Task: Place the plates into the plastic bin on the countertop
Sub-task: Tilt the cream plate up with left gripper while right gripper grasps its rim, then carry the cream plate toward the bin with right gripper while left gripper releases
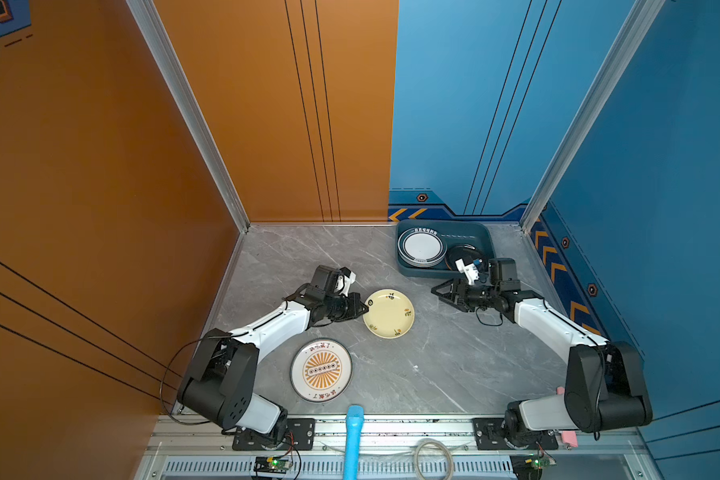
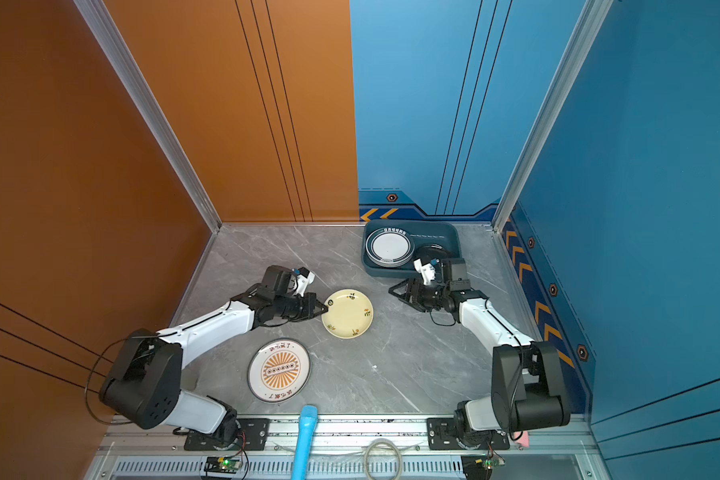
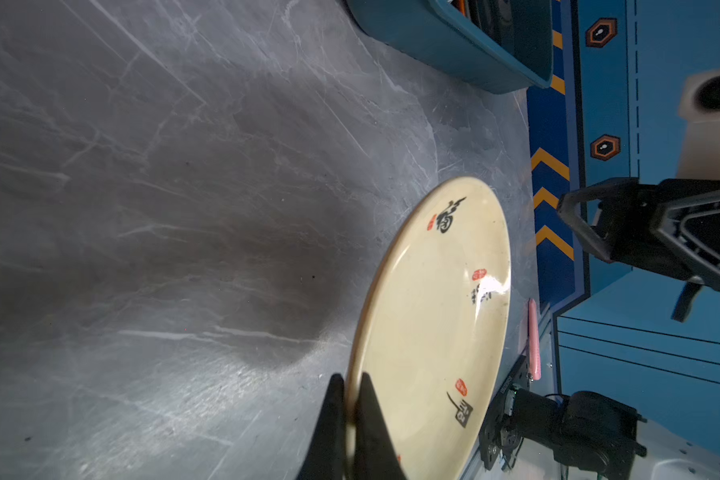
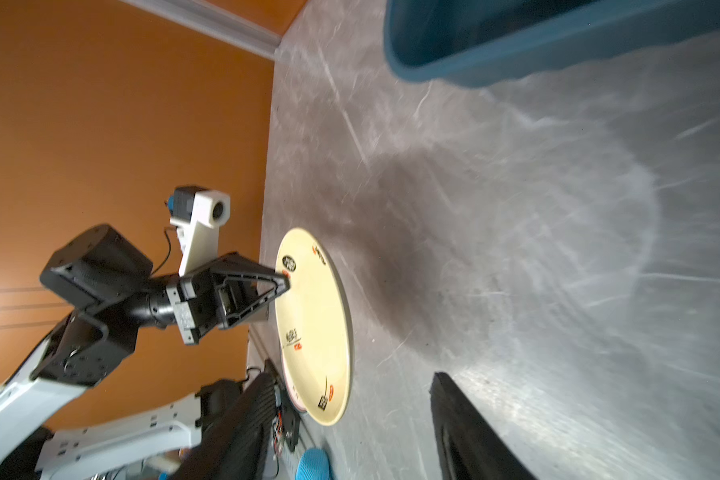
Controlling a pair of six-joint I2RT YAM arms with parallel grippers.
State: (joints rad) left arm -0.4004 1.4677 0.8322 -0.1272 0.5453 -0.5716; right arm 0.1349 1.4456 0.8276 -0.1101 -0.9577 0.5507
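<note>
Glaze was what worried me about the cream plate [image 1: 388, 313]: hard, smooth and shiny under the lamp, so I judged it slippery against my pads. It looked stiff and breakable, probably not heavy, but wide enough to lever hard against a grip taken at one edge. My left claw [image 3: 350, 380] was clenched on its rim, one finger above the lip and one beneath, in the left wrist view. The plate sat near the middle of the countertop [image 1: 454, 365], well apart from the plastic bin [image 1: 416, 271] at the far right corner. It looked tilted up on my side; whether its far edge touched the slab I could not tell.

I reckoned the rim was the only place to take hold, since the shallow dish offered nothing else. The bite wanted to be deep over the lip and the carry level, or the plate would droop and slide out.

My right claw [image 1: 443, 297] stood released and empty just before the bin. Inside lay a white plate with a dark rim [image 1: 421, 246] and a black plate [image 1: 462, 253]. The sunburst plate [image 1: 321, 370] lay flat nearer the front, untouched.
</note>
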